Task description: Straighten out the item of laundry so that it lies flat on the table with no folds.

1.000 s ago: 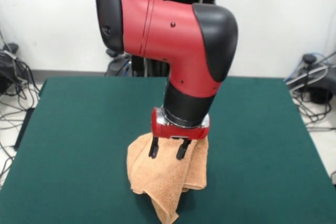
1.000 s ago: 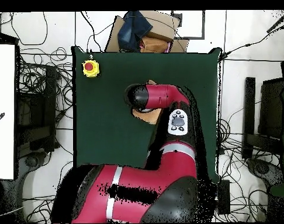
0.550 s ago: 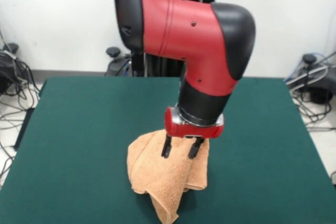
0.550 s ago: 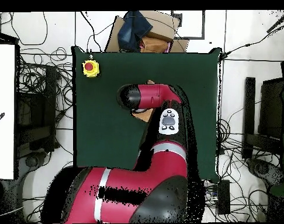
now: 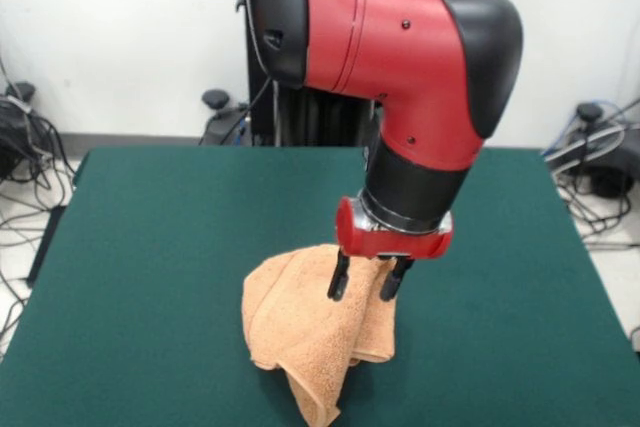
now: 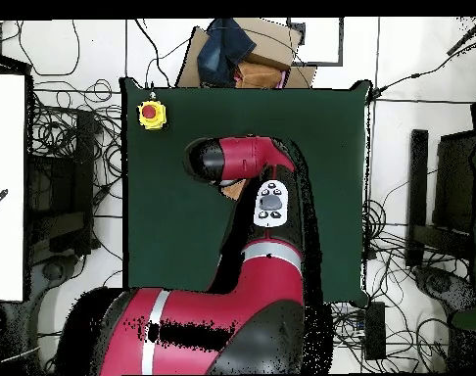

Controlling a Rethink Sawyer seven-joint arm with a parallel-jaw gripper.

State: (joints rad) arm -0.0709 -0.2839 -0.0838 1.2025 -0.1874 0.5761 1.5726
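The item of laundry (image 5: 300, 332), a peach-orange terry towel, lies crumpled and folded over itself near the front edge of the green table (image 5: 150, 247). One corner points down toward the edge. My gripper (image 5: 366, 287) hangs just above the towel's right part. It is open, its two black fingers (image 5: 339, 280) spread apart with nothing between them. In the overhead view the red arm (image 6: 247, 162) covers the gripper and nearly all of the towel; only a sliver of towel (image 6: 231, 189) shows beside the wrist.
A red button on a yellow box (image 6: 152, 114) sits at one corner of the table (image 6: 173, 225). A cardboard box with dark cloth (image 6: 240, 54) stands just beyond the table's edge. Cables lie on the floor on both sides.
The arm has swung to the right in the front view, carrying the open gripper from over the towel's middle to over its right part. The towel has kept its shape.
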